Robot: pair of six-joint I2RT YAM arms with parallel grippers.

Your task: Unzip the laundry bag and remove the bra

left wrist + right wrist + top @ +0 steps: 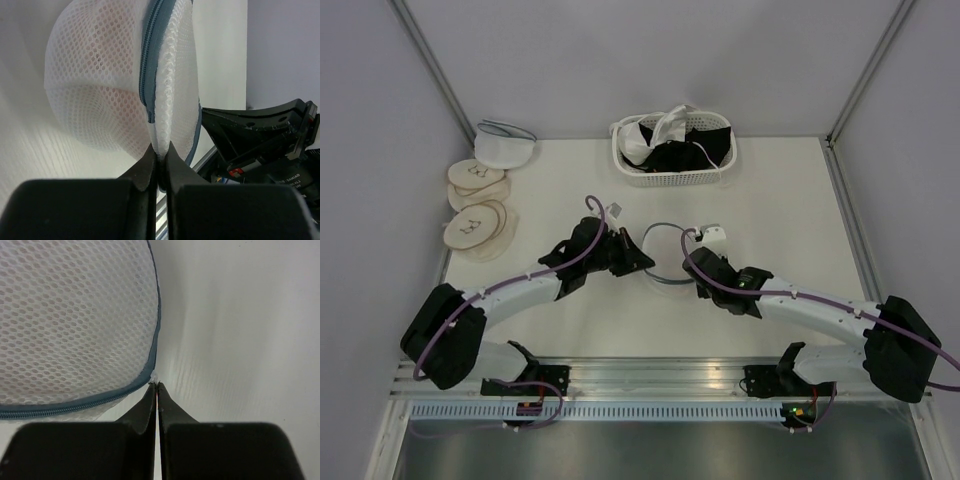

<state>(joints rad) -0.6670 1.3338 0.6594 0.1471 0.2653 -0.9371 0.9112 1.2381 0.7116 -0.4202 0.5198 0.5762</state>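
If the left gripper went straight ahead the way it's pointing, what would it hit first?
The laundry bag: the left gripper is shut on its rim beside the zipper, so it would likely push straight into the mesh.

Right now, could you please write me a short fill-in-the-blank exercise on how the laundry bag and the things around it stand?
1. The left end effector is ___ on the rim of the laundry bag.
2. Through the mesh, the bra shows as a ___ tint.
3. The visible stretch of the zipper is ___.
4. The basket at the table's far edge holds black and ___ garments.

Missing words: shut; pink; closed; white.
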